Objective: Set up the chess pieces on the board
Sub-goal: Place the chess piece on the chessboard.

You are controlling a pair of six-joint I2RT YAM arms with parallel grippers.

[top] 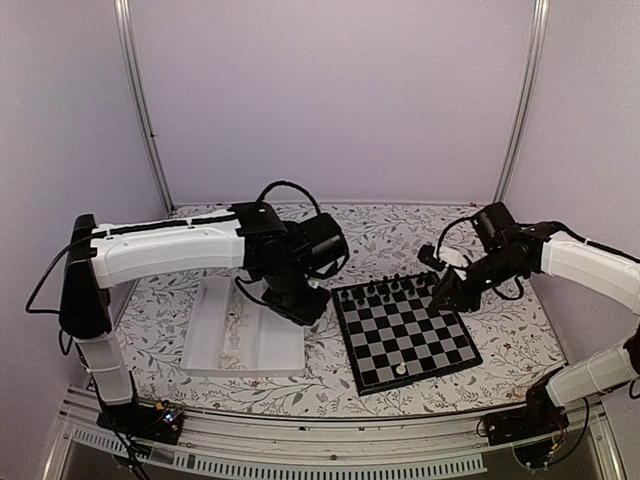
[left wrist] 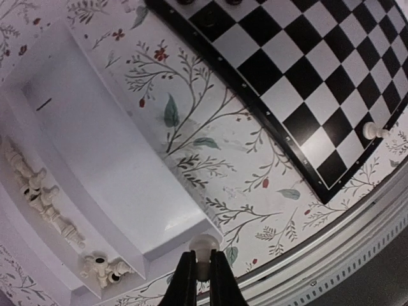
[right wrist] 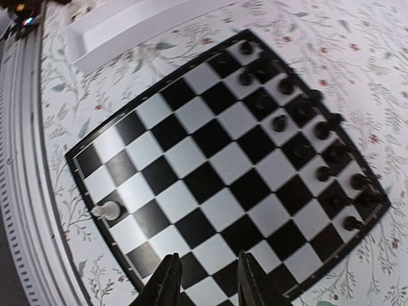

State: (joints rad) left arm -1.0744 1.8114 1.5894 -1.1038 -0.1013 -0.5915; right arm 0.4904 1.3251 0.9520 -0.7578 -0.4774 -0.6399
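left pincer [left wrist: 203, 261] pinching white piece [left wrist: 204, 245]; right pincer [right wrist: 208, 257] spread over board [right wrist: 191, 153]

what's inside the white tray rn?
Cream-white pieces clustered along one compartment of the tray. No black ones visible. The left arm covers the tray's far end in the top view.

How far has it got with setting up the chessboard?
Done: black pieces fill the board's far rows, and a lone white piece stands on its near row. In hand: the left end effector grips a cream piece at the tray's edge. Left: the remaining cream pieces lying in the tray.
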